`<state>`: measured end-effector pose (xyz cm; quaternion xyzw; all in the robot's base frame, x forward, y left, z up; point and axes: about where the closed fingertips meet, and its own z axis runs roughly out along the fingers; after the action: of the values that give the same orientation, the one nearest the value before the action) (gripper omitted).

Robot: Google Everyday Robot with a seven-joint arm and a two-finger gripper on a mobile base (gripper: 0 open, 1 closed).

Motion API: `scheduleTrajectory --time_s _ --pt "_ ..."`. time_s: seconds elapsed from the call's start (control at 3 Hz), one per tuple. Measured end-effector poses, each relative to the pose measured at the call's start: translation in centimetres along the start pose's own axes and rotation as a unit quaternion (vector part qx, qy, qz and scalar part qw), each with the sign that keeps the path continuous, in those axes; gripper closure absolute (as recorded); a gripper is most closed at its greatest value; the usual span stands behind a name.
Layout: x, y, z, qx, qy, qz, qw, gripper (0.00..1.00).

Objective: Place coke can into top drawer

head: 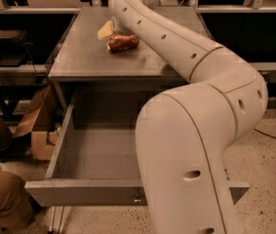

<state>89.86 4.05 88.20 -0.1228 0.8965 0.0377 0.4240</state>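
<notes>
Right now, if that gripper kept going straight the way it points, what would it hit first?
Probably the coke can on the cabinet top; the gripper hangs just above it, though depth is unclear.

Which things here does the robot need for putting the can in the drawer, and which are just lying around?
For the job:
- coke can, lying on the tabletop
- top drawer, pulled open
- claw, right beside the can, mostly hidden by the arm

Just lying about:
- cardboard box, on the floor at the left
- person's leg, at the left edge
</notes>
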Motion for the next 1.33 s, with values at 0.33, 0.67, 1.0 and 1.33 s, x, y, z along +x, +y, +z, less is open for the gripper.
scheduleTrajectory --time_s 0.33,0.67,1.0,1.33 --pt "0.5 -0.1 1.1 0.002 0.009 0.001 1.0000 0.00" --pt "0.9 0.0 1.5 -0.007 0.014 -0.007 0.9998 0.14" --pt "0.9 -0.1 1.3 -0.021 0.005 -0.011 0.9997 0.37" --pt "0.6 -0.1 0.2 -0.035 -0.011 -0.012 0.9993 0.60"
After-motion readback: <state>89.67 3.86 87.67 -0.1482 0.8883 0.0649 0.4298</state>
